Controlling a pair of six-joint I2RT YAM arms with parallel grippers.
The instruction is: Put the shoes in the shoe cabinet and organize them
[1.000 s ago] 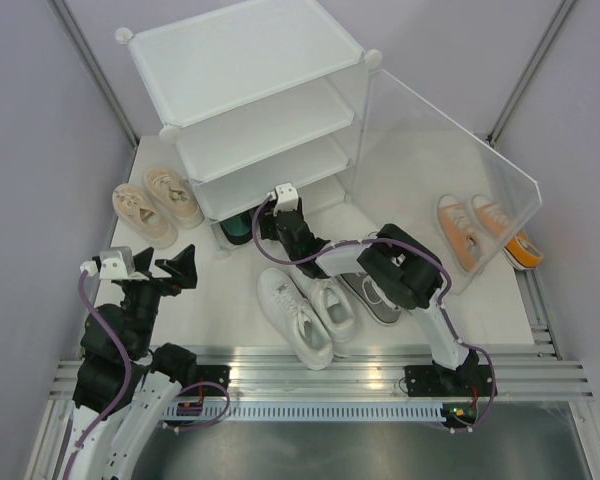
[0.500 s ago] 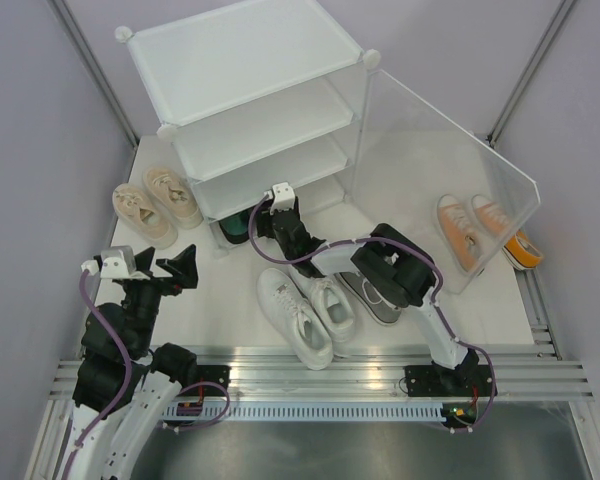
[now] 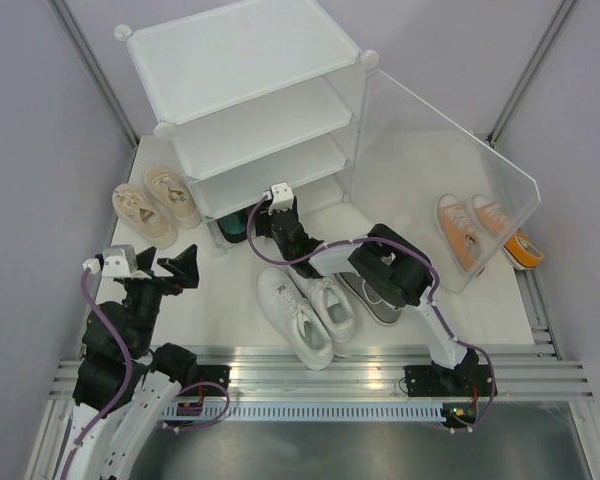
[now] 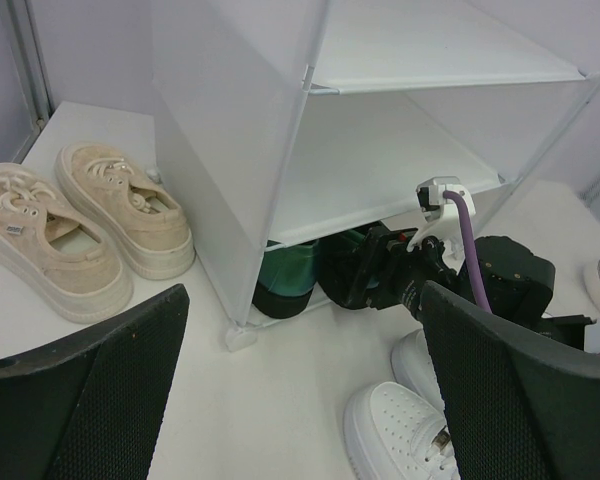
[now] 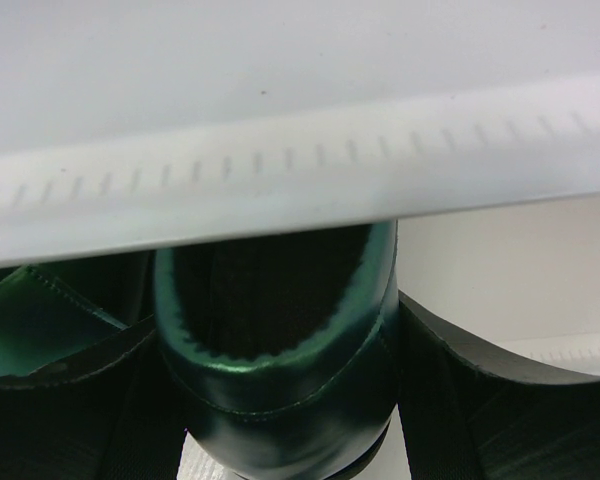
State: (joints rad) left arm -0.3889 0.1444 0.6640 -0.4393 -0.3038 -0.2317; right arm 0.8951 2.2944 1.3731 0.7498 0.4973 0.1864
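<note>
The shoe cabinet stands at the back, and its shelves show in the upper part of the left wrist view. My right gripper reaches under the lowest shelf edge, shut on the heel of a dark green shoe. That shoe's partner lies just left of it, and both dark green shoes sit at the cabinet's floor tier. My left gripper hangs open over bare tabletop at the left, holding nothing.
Beige shoes lie left of the cabinet. White shoes and a grey shoe lie in front of the arms. Orange shoes sit behind the clear door panel, which swings out to the right.
My right gripper has edged slightly left and deeper towards the cabinet's lowest tier with the green shoe. The left arm has not moved.
</note>
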